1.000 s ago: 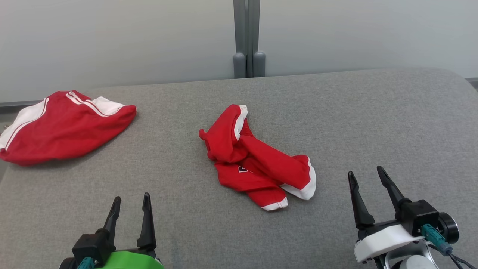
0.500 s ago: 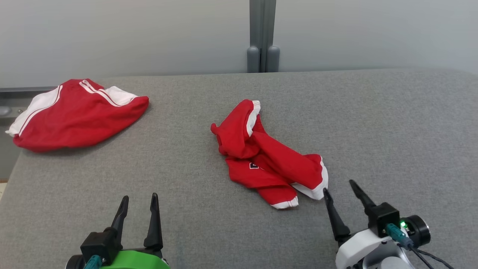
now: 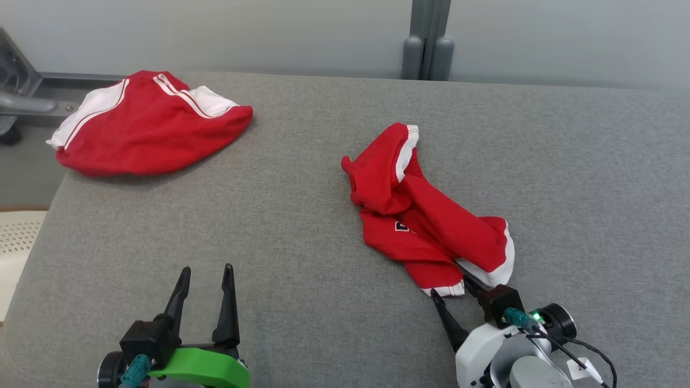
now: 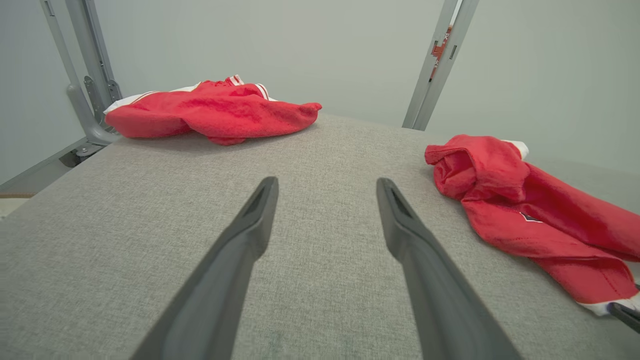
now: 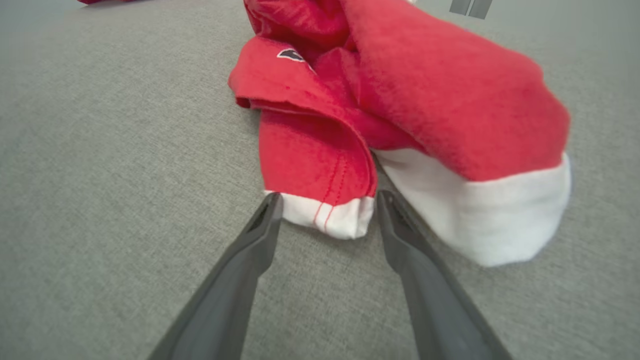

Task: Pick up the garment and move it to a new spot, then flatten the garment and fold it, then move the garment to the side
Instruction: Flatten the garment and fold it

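Garment (image 3: 426,215), red w/ white cuffs, is seen crumpled near the ctr of the grey padded surface (image 3: 302,226) in the head view, somewhat to the robot's right. The right gripper (image 3: 450,286) is placed at its nearest end, jaws spread, nothing clamped. In the head view its fingertips are hard to separate from the cloth. The right wrist view is clearer: the right gripper (image 5: 330,197) is set astride the smaller white cuff (image 5: 325,217), one finger each side, one of them tucked btwn that cuff and the bigger cuff (image 5: 480,220) beside it. Whether cloth is touched can't be told. A dark logo patch (image 5: 291,55) is shown close up there.

The left gripper (image 3: 207,268) is held released over bare fabric, well apart from the garment. In the left wrist view its fingers (image 4: 240,250) are seen wide apart, w/ the garment (image 4: 525,210) off to the right. A second red garment (image 3: 151,132) is laid at the far left corner. Grey frame posts (image 4: 435,65) at the far edge are shown taller in the left wrist view.
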`<state>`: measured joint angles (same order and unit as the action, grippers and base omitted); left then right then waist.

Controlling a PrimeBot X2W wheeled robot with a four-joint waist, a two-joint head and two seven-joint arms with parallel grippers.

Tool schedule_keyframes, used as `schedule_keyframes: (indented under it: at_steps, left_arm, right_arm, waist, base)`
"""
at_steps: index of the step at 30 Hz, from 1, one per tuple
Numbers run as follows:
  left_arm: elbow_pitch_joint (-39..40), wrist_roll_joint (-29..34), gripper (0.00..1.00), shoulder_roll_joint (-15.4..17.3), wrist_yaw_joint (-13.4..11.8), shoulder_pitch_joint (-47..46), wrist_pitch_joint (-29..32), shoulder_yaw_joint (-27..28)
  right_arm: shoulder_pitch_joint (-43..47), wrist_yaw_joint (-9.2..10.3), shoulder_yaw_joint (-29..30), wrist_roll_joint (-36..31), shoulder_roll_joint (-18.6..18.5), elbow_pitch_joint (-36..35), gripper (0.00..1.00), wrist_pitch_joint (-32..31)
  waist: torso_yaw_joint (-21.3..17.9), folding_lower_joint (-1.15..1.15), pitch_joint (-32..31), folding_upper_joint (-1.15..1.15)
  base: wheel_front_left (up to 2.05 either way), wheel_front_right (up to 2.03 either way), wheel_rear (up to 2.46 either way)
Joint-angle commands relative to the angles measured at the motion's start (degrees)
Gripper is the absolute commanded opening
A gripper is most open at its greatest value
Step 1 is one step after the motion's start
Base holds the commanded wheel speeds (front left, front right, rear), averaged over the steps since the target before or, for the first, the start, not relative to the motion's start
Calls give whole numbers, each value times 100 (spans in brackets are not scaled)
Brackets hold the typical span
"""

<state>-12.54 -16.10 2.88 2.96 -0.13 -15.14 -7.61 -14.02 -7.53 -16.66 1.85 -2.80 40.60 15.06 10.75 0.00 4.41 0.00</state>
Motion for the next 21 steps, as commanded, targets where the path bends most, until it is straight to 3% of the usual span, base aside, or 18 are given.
schedule_keyframes:
  at_steps: [1,2,3,10,20,21]
  left_arm:
    - [-1,-22,100,3,-29,-126,-1,-2]
    - [-2,-30,100,3,-35,-126,-1,0]
    - [-3,-33,100,3,-40,-120,-1,1]
    - [6,-28,100,2,-56,-145,-1,15]
    - [-26,-46,100,3,-85,-188,-1,-42]
    - [-30,-51,100,3,-91,-198,-1,-46]
  right_arm:
    - [-129,8,-44,44,-16,73,32,18]
    - [-198,8,-108,88,-16,112,7,18]
    - [-237,8,-171,124,-14,99,0,18]
    - [-413,7,-931,408,-11,-397,0,18]
    - [-855,8,-2784,1115,-16,-723,0,18]
    - [-894,7,-2921,1194,-14,-736,21,18]
  waist:
    - [133,0,118,0]
    - [149,0,130,0]
    - [159,0,136,0]
    - [135,0,172,0]
    - [165,0,185,0]
    - [179,0,186,0]
  base:
    - [0,0,0]
    - [0,0,0]
    - [0,0,0]
    - [0,0,0]
    - [0,0,0]
    - [0,0,0]
